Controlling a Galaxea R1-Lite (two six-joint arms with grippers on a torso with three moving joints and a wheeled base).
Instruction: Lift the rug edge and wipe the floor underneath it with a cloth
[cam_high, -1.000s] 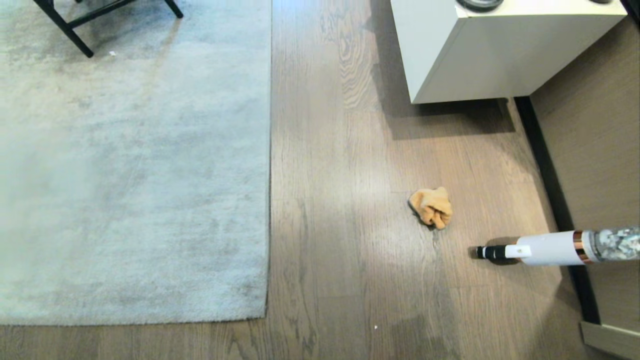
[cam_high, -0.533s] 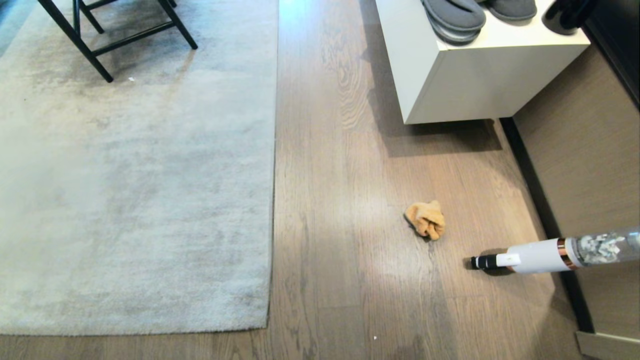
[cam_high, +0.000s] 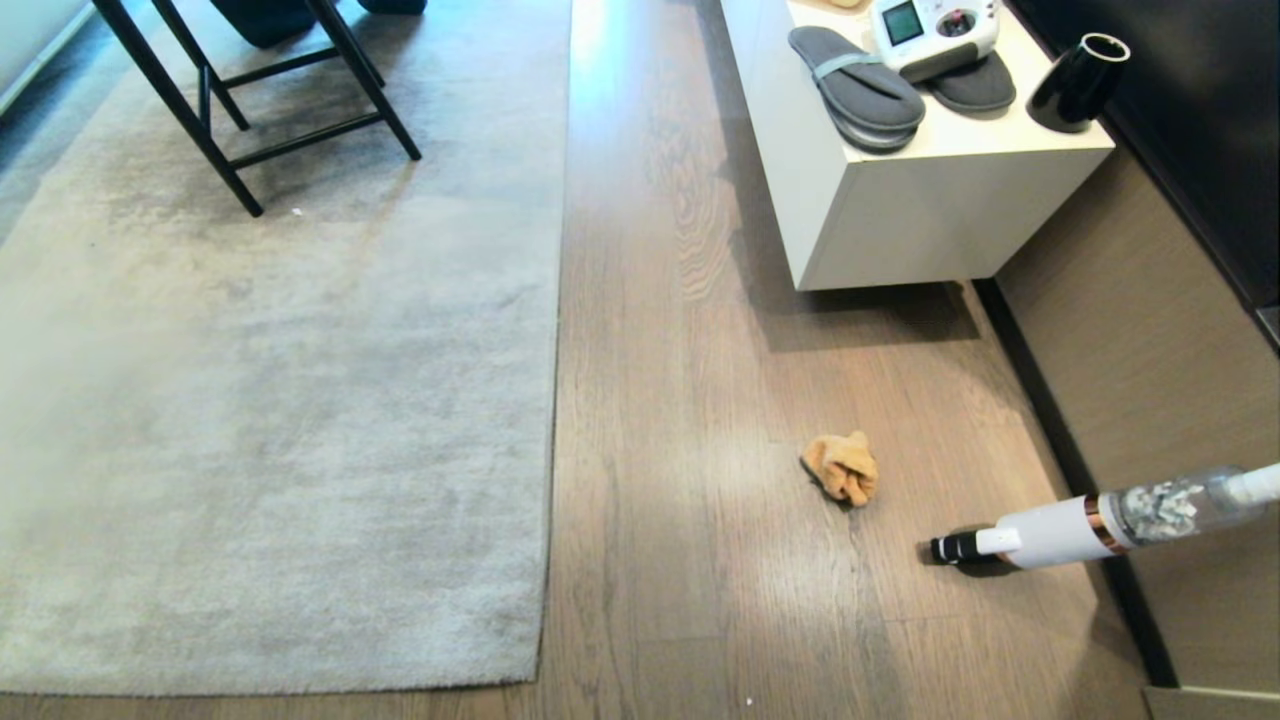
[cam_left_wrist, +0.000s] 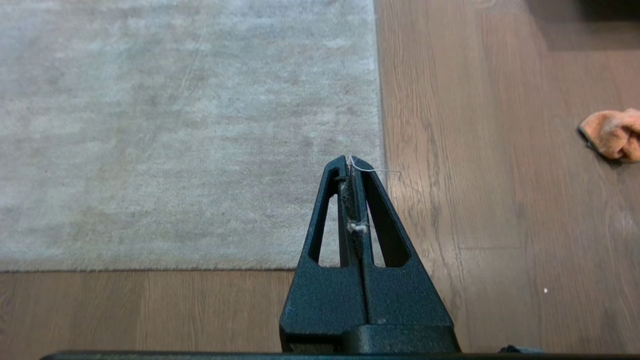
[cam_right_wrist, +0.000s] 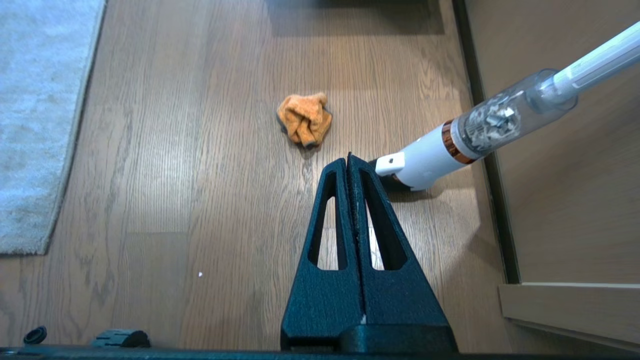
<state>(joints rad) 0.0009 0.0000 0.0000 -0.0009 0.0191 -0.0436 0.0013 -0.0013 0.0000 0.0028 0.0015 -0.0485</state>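
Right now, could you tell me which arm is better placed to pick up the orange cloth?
Probably the right. The cloth lies just beyond the shut right gripper; from the left gripper, over the rug corner, it sits far to the side.

Neither arm shows in the head view. Rug (cam_high: 280, 400) is cut off at the left and top edges there, so only its right border and near corner are visible. Black chair legs (cam_high: 250, 110) cut off at the top, seat unseen. White cabinet (cam_high: 900, 220) cropped at the top; the grey slippers (cam_high: 860, 90) partly covered by a white device (cam_high: 935, 35), itself cut off, screen unreadable. Vacuum (cam_high: 1060, 530) runs out the right edge, handle unseen. Cloth (cam_left_wrist: 612, 132) is clipped by the left wrist view's edge; its underside is hidden, bunched up. Tiny white speck (cam_high: 749, 701) on the floor (cam_high: 700, 400), too small to identify
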